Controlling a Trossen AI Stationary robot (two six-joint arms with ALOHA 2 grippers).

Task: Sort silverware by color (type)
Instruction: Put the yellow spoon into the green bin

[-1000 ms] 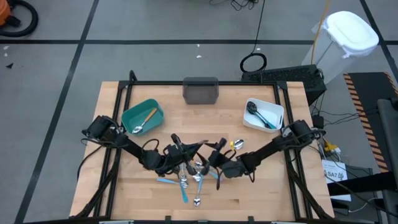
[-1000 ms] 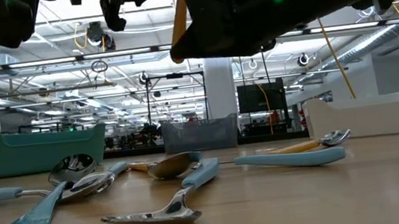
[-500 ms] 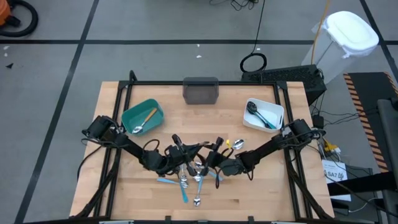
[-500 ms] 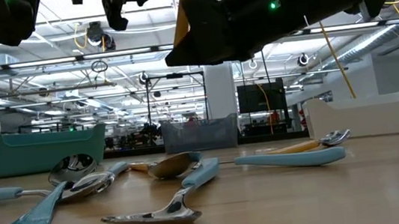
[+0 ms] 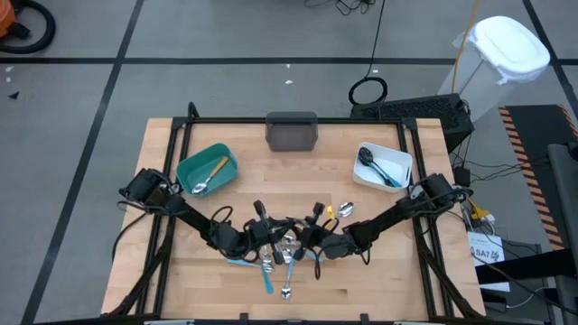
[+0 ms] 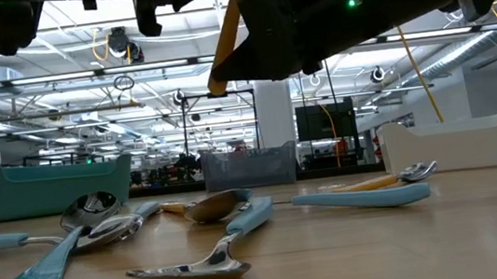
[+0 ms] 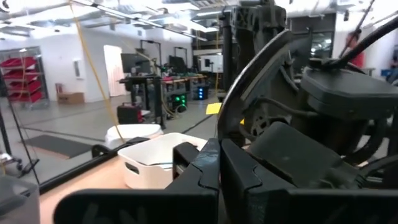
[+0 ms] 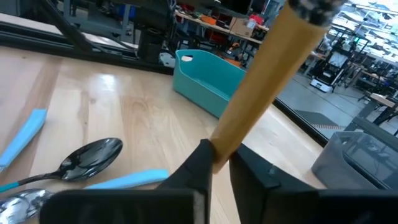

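1. The right end effector [image 8: 214, 163] pinches an orange-handled utensil [image 8: 267, 81] near its lower end, handle slanting up, probably lifted clear of the pile so it can go with its match in the teal bin [image 5: 208, 168] at ten o'clock.
2. The left end effector [image 5: 262, 230] hangs just beside it at nine o'clock (fingers: cannot tell).
3. Remaining silverware [image 5: 275, 260] lies on the surface [image 5: 316, 171], beneath both.
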